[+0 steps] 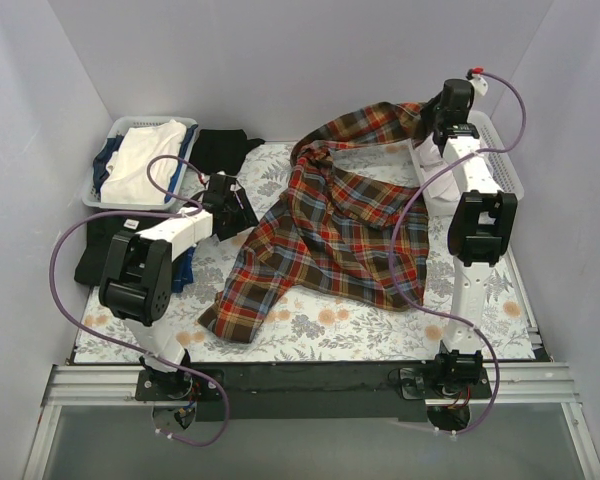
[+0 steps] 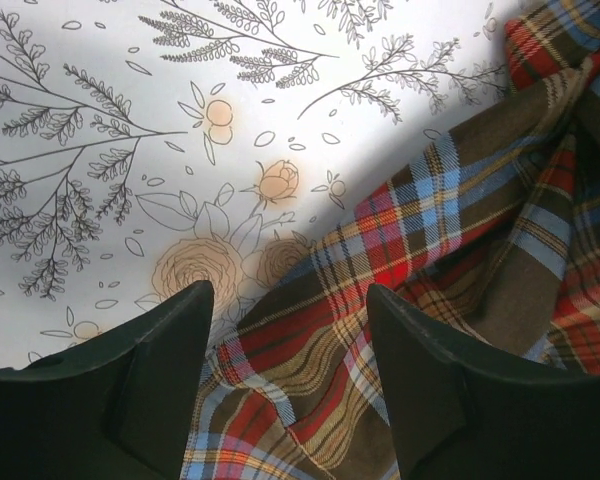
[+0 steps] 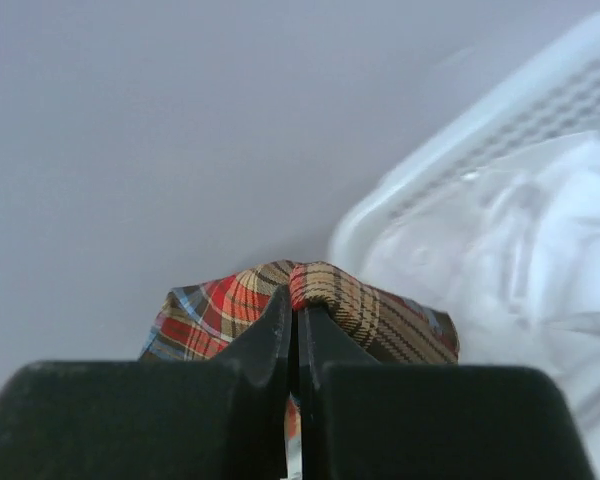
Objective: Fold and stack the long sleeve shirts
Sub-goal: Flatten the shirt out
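Observation:
The red-orange plaid shirt (image 1: 335, 225) lies spread and rumpled across the floral table. My right gripper (image 1: 442, 128) is shut on a fold of the plaid shirt (image 3: 310, 290) and holds it lifted at the far right, next to the white basket. My left gripper (image 1: 232, 205) is open, low over the plaid shirt's left edge (image 2: 380, 290), with cloth between its fingers (image 2: 430, 380). A black shirt (image 1: 220, 150) lies crumpled at the back left beside the left basket.
A grey basket (image 1: 110, 140) with white and blue clothes stands at the back left. A white basket (image 1: 500, 140) stands at the back right, also in the right wrist view (image 3: 500, 130). Dark and blue cloth (image 1: 95, 250) lies at the left edge. Walls enclose the table.

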{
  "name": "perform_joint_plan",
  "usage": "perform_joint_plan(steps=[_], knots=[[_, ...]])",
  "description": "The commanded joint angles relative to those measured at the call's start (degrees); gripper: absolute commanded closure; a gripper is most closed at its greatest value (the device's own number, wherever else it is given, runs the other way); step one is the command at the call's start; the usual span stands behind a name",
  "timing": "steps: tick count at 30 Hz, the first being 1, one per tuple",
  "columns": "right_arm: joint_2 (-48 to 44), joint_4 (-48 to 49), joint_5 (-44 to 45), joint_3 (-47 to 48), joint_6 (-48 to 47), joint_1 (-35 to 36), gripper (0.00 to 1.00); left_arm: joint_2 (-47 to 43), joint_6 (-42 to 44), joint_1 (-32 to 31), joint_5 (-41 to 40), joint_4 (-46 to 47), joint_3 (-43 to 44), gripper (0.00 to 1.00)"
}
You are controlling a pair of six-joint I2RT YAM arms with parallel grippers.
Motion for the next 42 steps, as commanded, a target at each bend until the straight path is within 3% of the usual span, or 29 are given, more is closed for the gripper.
perform_joint_plan(steps=[1,3,4,7,10,13,16,21,25,28,30,34,35,36,37,41,42], knots=[[-4.4,5.13,10.99,-4.72,1.12,-0.42,0.99,1.81,1.33,-0.03,-1.61,-2.23,3.88,0.36],[-8.69,5.4,16.98,-8.43,2.87,0.19,0.99,3.74,1.51,-0.12,-1.26,-2.15,5.28,0.34],[-9.85,4.18,19.26,-10.36,4.19,0.54,0.76,4.44,1.6,-0.03,-1.17,-2.23,7.12,0.33],[-13.54,-1.71,24.8,-11.17,4.11,2.56,0.46,7.6,2.04,-0.03,-0.2,-2.58,11.42,0.3],[-17.15,-5.06,29.55,-10.91,-1.48,6.78,0.35,11.03,3.53,-0.03,2.52,-3.11,14.59,0.26],[-19.96,-10.15,30.88,-8.98,-7.11,12.05,0.34,15.95,5.9,-0.03,7.7,-5.83,19.6,0.26],[-22.68,-13.5,24.75,-9.76,-11.25,18.11,0.33,19.47,7.13,-0.21,11.3,-7.59,21.2,0.29],[-24.63,-14.73,2.7,-16.79,-14.52,21.64,0.3,17.82,9.68,-1.35,12.98,-5.93,15.49,0.36],[-17.27,-20.94,-17.76,-13.03,-21.8,22.17,0.28,15.97,11.78,-2.14,16.48,-4.35,11.89,0.41],[-13.04,-26.23,-23.33,-12.05,-26.82,24.27,0.28,14.91,14.24,-2.58,18.69,-2.33,9.34,0.42],[-12.06,-27.21,-23.96,-13.36,-30.14,25.68,0.28,14.2,15.13,-2.67,20.97,-0.83,8.28,0.42],[-9.6,-28.53,-25.27,-14.86,-34.2,30.07,0.27,14.47,15.92,-2.67,20.02,-1.44,8.1,0.59],[-9.07,-28.88,-25.28,-14.6,-34.38,30.78,0.27,14.73,15.75,-2.67,18.36,-2.14,8.27,0.81],[-8.55,-29.14,-25.19,-14.34,-34.39,31.22,0.27,14.73,15.14,-2.67,17.12,-2.58,8.36,0.96],[-7.41,-29.93,-25.11,-14.08,-34.56,32.09,0.27,14.64,14.52,-2.76,15.89,-3.02,8.8,1.0],[-3.98,-33.88,-20.2,-11.18,-33.07,32.89,0.31,12.45,12.5,-2.58,9.22,-5.74,8.37,1.0],[-3.62,-35.72,-16.62,-10.91,-32.55,32.89,0.42,10.79,11.97,-2.58,5.98,-6.18,8.1,1.0]])
